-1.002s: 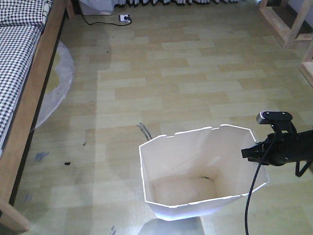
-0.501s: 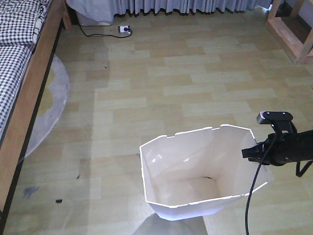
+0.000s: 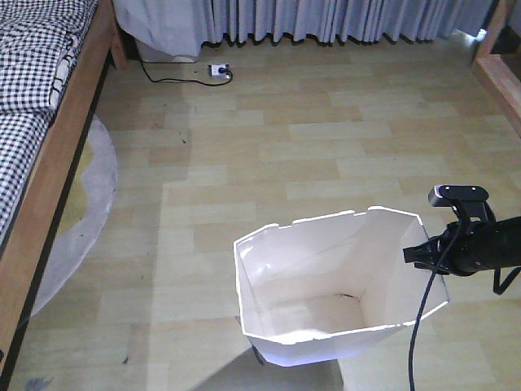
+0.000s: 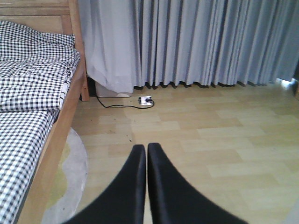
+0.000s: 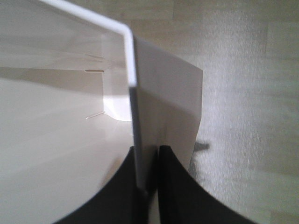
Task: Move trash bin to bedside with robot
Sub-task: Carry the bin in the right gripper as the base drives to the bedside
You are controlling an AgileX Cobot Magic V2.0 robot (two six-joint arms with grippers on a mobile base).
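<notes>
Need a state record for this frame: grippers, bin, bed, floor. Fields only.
left gripper: shut, empty, pointing toward the curtains
right gripper: shut on the trash bin wall, one finger inside, one outside
trash bin: upright, open, no contents seen
bed frame: left edge of front view, apart from the bin, checked bedding on top
floor: wood planks; grey rug beside the bed; power strip near the curtains
task state: bin not yet at bedside
</notes>
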